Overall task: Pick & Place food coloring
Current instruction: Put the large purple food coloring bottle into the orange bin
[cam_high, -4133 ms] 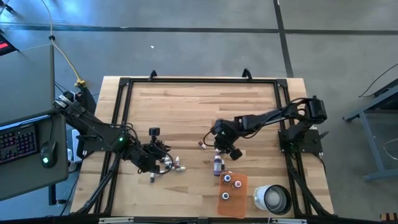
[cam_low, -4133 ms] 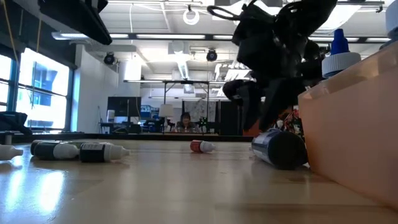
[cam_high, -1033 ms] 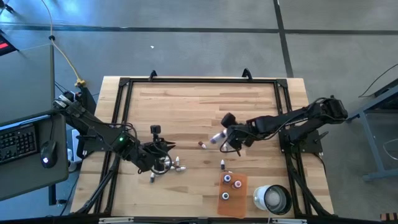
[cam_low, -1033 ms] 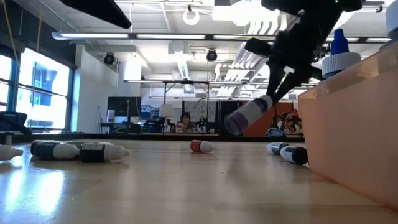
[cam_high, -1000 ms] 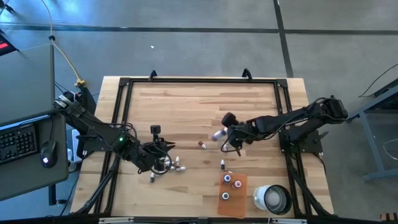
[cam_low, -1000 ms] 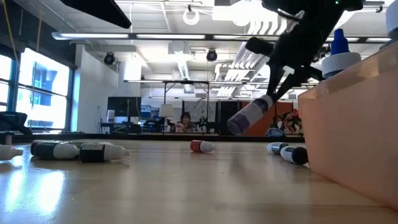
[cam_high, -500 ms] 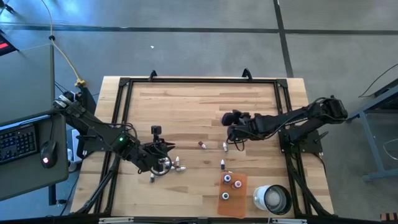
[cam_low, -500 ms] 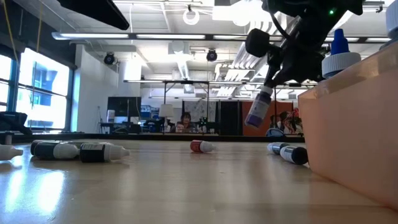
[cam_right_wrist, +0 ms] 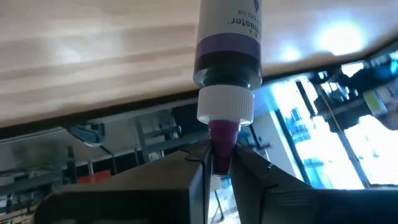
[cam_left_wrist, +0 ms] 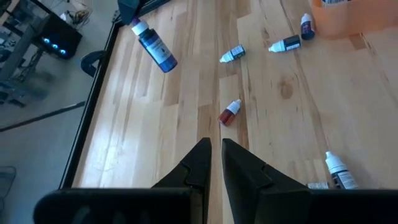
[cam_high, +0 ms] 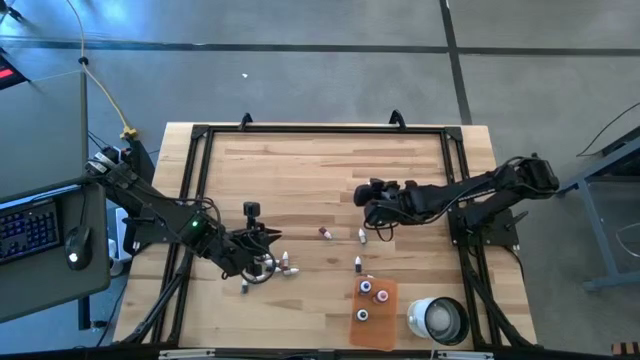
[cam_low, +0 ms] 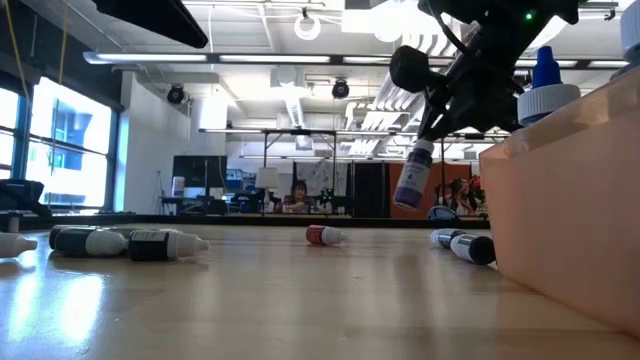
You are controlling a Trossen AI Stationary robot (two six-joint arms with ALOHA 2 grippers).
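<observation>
The right gripper (cam_right_wrist: 216,163) held a purple food coloring bottle (cam_low: 412,176) by its tip, jaws clenched, above the tabletop (cam_high: 300,180). Loose bottles (cam_high: 360,262) lay near the orange tray (cam_high: 376,324) (three bottles (cam_high: 367,288) stood inside). The left gripper (cam_left_wrist: 214,163), jaws closed and empty, hovered over more bottles (cam_high: 288,267).

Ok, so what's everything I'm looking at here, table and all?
Table: one, light wood, black frame.
Tray: one, translucent orange, on the right arm's side of the table.
Bottles in tray: three, standing.
Cup: one, white, beside the tray.
Red bottle: one, lying mid-table.
Loose bottles: a few near the tray, a few more by the left gripper.
Held bottle: one, purple-banded, hanging above the table.
Keyboard: one, desk beside the table.
Person: one, far across the room.
Left gripper: shut, empty.
Right gripper: shut on the held bottle's tip.
</observation>
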